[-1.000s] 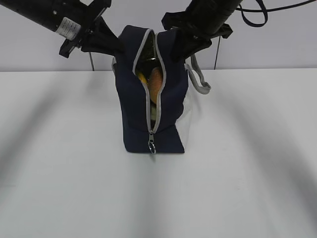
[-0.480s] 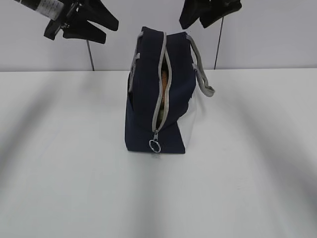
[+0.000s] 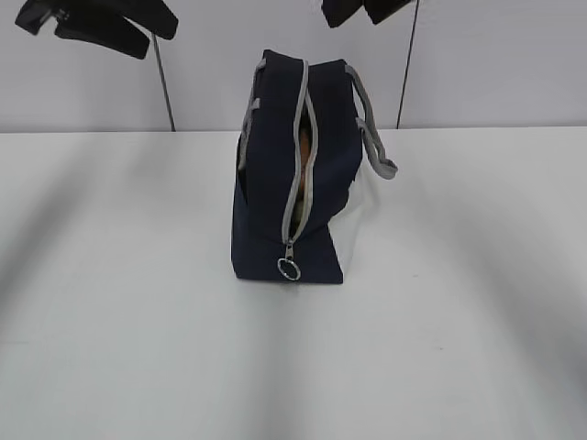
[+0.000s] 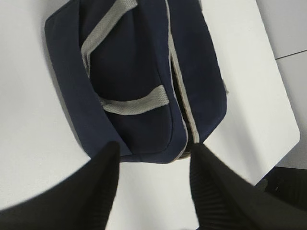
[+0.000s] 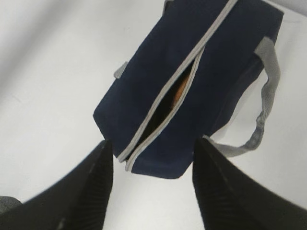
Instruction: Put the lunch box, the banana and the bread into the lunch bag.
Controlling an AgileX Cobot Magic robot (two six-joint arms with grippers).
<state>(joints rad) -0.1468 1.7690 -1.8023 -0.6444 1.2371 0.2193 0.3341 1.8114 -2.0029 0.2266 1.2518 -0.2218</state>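
The navy lunch bag (image 3: 284, 183) stands upright mid-table, its grey zipper partly open with the ring pull (image 3: 288, 269) low at the front. Through the slit an orange-brown strip of the bread (image 3: 301, 147) shows; it also shows in the right wrist view (image 5: 180, 91). The lunch box and the banana are hidden. The bag fills the upper part of the left wrist view (image 4: 134, 81) and of the right wrist view (image 5: 192, 86). My left gripper (image 3: 101, 23) is open and empty, high up at the left. My right gripper (image 3: 367, 9) is open and empty above the bag's right, partly cut off by the frame.
The white table (image 3: 138, 348) lies all around the bag. A grey handle (image 3: 376, 137) hangs off the bag's right side. Two thin dark cables run down the back wall (image 3: 514, 64). The table's far corner shows in the left wrist view (image 4: 288, 139).
Both grippers let go of the bag's top edges and rose up and away. The opening, held wide a second ago, has sprung back to a narrow slit.
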